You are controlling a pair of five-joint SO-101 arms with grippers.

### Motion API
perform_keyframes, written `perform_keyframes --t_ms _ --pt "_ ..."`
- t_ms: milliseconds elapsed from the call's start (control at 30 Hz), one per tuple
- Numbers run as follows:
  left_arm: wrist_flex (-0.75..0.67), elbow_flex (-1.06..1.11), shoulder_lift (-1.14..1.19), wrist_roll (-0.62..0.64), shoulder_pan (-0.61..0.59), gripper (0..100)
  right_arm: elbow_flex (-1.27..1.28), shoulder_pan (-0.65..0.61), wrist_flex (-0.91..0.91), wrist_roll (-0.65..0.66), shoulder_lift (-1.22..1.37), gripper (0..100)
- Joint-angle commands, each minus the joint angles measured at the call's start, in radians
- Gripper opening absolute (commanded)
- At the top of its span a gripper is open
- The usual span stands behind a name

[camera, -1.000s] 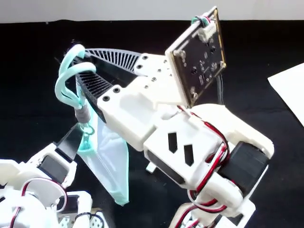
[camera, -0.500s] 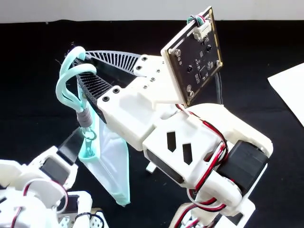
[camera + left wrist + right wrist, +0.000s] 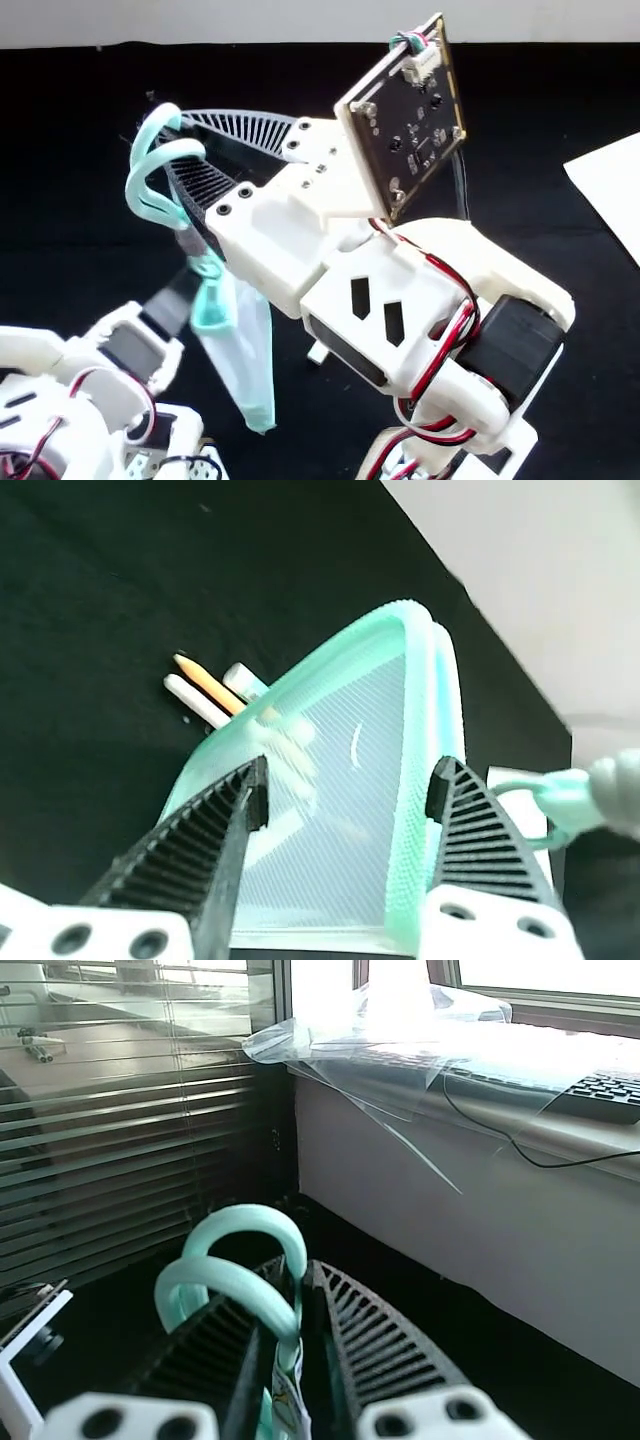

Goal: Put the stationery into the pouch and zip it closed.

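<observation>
The right hand clamps the pouch's mint loop (pouch dangling); the left hand gapes apart.

White moulded shells cover both arms. The right end effector has black ribbed fingers. Just behind them sit dark screws, a dark circuit board with a white plug, two slanted slots, then red-black-white cables and a black servo. The left end effector matches.
</observation>
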Motion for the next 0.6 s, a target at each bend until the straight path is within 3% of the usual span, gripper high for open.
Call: perform_keyframes --t_ms 0,233,567 --pt "0.031 0.001 0.001 -0.061 0.028 26 -0.030 0.012 0.007 0.006 0.001 0.7" --pt "0.032 -0.036 -0.001 -0.117 -0.067 26 -0.031 0.090 0.024 0.002 0.001 0.7" --pt "0.035 0.073 0.005 -0.184 -0.067 26 -0.030 0.094 0.027 0.002 0.002 0.7"
